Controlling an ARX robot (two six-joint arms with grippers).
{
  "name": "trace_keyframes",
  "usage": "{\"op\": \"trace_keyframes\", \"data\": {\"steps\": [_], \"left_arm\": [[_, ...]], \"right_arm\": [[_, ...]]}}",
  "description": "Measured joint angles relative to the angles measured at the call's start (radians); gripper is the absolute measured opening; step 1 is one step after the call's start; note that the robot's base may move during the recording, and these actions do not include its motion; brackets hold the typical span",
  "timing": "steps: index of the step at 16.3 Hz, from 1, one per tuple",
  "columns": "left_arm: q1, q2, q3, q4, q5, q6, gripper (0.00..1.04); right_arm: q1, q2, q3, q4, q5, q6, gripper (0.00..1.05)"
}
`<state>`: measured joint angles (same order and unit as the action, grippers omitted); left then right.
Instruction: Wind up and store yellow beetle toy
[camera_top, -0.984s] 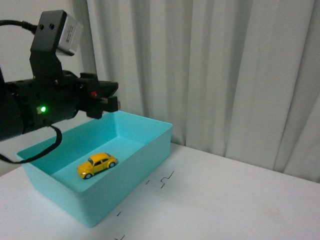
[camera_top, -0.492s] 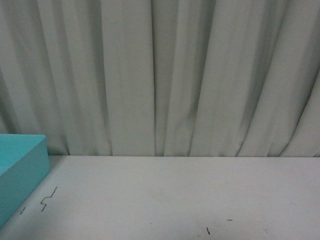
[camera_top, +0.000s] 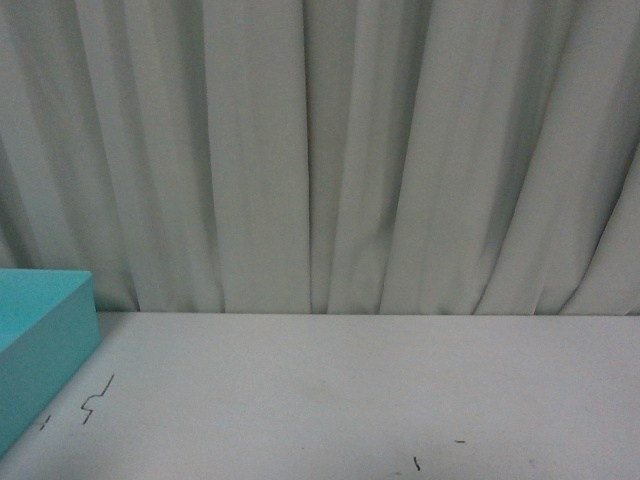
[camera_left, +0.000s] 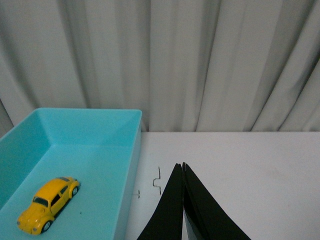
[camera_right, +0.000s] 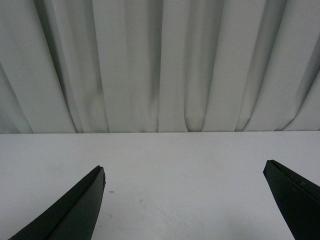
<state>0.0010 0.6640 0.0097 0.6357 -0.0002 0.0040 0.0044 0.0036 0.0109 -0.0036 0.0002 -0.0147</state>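
In the left wrist view the yellow beetle toy (camera_left: 48, 204) rests on its wheels on the floor of a turquoise bin (camera_left: 100, 145). My left gripper (camera_left: 182, 166) is shut and empty, its black fingers pressed together above the white table beside the bin, apart from the toy. The right wrist view shows my right gripper (camera_right: 185, 170) open wide over bare white table, nothing between its fingers. In the front view only a corner of the turquoise bin (camera_top: 40, 340) shows at the left edge; the toy and both arms are out of that view.
A pleated grey-white curtain (camera_top: 330, 150) hangs close behind the table's far edge. Small black pen marks (camera_top: 97, 398) lie on the white tabletop (camera_top: 350, 400) near the bin's side.
The front view swung right a second ago: the left arm, the bin's inside and the toy left it. Over the last half second it has held still.
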Motion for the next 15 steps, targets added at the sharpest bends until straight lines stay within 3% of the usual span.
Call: {"op": "trace_keyframes", "data": {"steps": [5,15], "left_arm": [[0.0,-0.223,0.0,-0.198,0.0,0.0,0.02],[0.0,-0.447,0.0,-0.416,0.0,0.0,0.02]], "right_arm": [[0.0,0.0,0.0,0.0,0.0,0.0,0.98],[0.0,0.0,0.0,0.0,0.0,0.0,0.98]]}}
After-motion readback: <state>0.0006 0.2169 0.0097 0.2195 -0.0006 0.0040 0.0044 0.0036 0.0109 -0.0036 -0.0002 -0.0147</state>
